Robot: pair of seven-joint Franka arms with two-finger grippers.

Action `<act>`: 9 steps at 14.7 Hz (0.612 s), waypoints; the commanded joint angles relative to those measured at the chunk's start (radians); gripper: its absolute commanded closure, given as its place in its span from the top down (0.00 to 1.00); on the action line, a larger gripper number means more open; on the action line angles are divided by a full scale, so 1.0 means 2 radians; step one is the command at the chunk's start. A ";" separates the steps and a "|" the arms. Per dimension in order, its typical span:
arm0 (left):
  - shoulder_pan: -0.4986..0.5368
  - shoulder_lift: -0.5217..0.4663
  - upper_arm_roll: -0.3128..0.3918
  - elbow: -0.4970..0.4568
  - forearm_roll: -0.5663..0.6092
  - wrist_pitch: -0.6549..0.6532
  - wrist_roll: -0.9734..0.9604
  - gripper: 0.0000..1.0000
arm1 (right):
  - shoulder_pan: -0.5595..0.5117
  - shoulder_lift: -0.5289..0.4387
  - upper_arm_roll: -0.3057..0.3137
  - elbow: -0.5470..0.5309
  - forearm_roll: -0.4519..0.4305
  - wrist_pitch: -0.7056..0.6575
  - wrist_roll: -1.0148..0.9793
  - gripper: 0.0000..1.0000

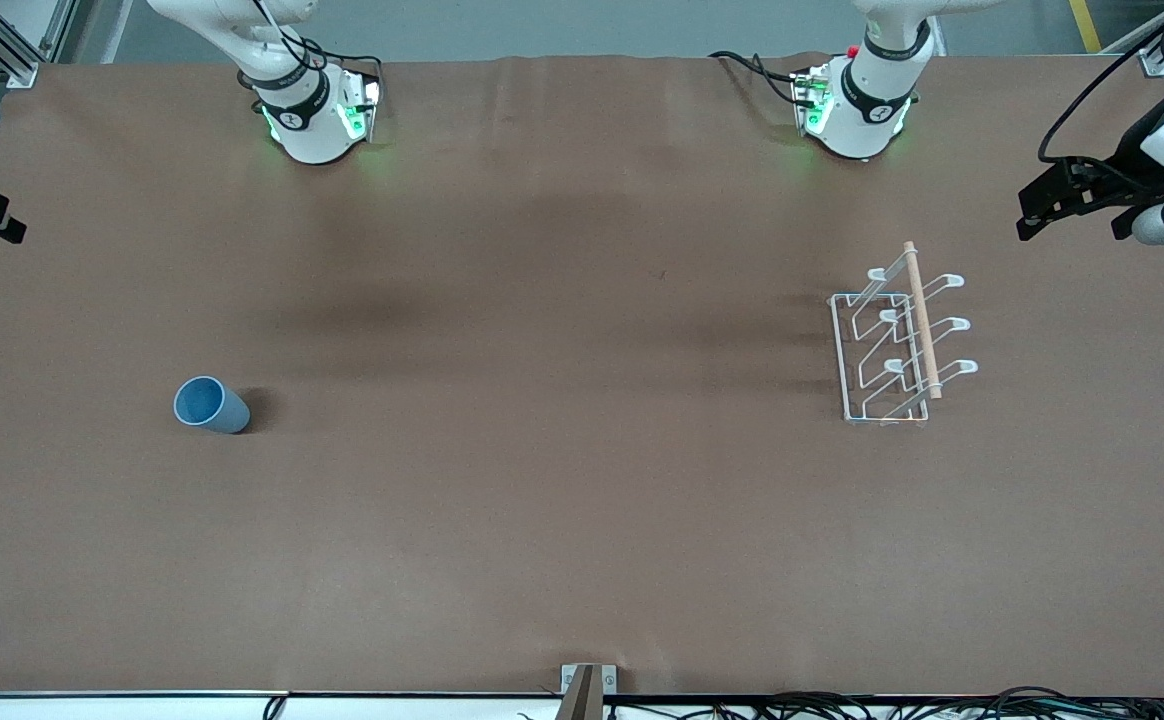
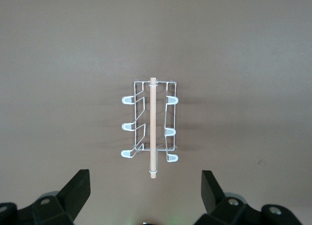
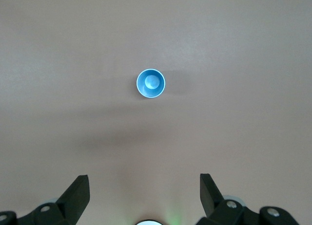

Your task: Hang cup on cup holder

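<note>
One light-blue cup [image 1: 210, 405] stands upright on the brown surface [image 1: 562, 480], mouth up, toward my right arm's end. It is alone there, well apart from everything else. My right gripper [image 3: 145, 198] hangs high above it with its two fingers [image 3: 78, 196] spread wide and nothing between them; from the right wrist view I look straight down into the cup's round mouth [image 3: 150, 84].

Toward my left arm's end stands one cup holder [image 1: 897, 345], a white wire rack on a rectangular base. I count six upturned loop-tipped prongs, three on each side, and one light wooden rod [image 1: 922, 320] running along its top. No cup hangs on any prong. My left gripper [image 2: 145, 198] hovers above the rack, its two fingers [image 2: 77, 192] also wide apart and holding nothing; the left wrist view shows the rack [image 2: 150, 122] from directly overhead, with the rod [image 2: 153, 127] along its middle.

Cup and rack sit at roughly the same distance from the front camera.
</note>
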 commanded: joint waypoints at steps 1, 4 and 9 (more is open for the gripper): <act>0.003 0.002 -0.002 0.005 -0.003 0.003 -0.003 1.00 | -0.001 0.002 0.001 0.006 -0.003 -0.001 -0.006 1.00; 0.003 0.006 -0.002 0.013 -0.002 0.003 0.002 1.00 | -0.001 0.002 0.001 0.006 -0.002 -0.002 -0.006 1.00; 0.003 0.012 -0.003 0.019 0.001 0.000 0.023 1.00 | -0.002 0.002 0.001 0.006 -0.002 -0.001 -0.006 1.00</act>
